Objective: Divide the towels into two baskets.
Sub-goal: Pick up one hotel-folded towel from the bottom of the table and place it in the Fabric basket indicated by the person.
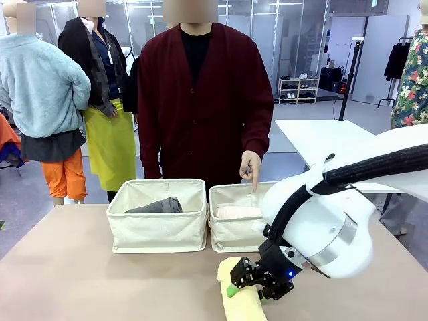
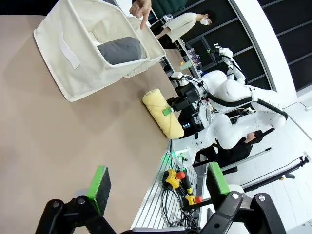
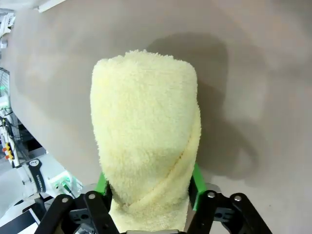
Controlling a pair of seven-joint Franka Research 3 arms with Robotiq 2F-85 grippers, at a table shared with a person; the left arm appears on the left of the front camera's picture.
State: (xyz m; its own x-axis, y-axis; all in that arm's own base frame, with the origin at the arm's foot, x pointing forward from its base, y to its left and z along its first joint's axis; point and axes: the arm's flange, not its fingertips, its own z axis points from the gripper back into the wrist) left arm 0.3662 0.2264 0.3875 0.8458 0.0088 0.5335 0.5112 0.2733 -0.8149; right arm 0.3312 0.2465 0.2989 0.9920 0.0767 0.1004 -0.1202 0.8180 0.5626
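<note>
Right gripper (image 1: 242, 279) clamped on the yellow towel (image 1: 239, 299), pads pressing either side of the roll around the middle, towel lying on the table (image 1: 67, 274) in front of the baskets. Left gripper (image 2: 156, 187) apart, holding nothing. Grey towel (image 1: 157, 206) in the left basket (image 1: 158, 227), a pale one (image 1: 237, 212) in the right basket (image 1: 234, 237), a hand (image 1: 251, 167) pointing into it. Risk: sag or unrolling on lift, and snagging on the soft rim.

Bright, even indoor light; all frames were sharp.
A soft shadow fell on the worktop (image 3: 234, 73) beyond the fingers (image 3: 197, 187); wrist views bowed at the edges.
</note>
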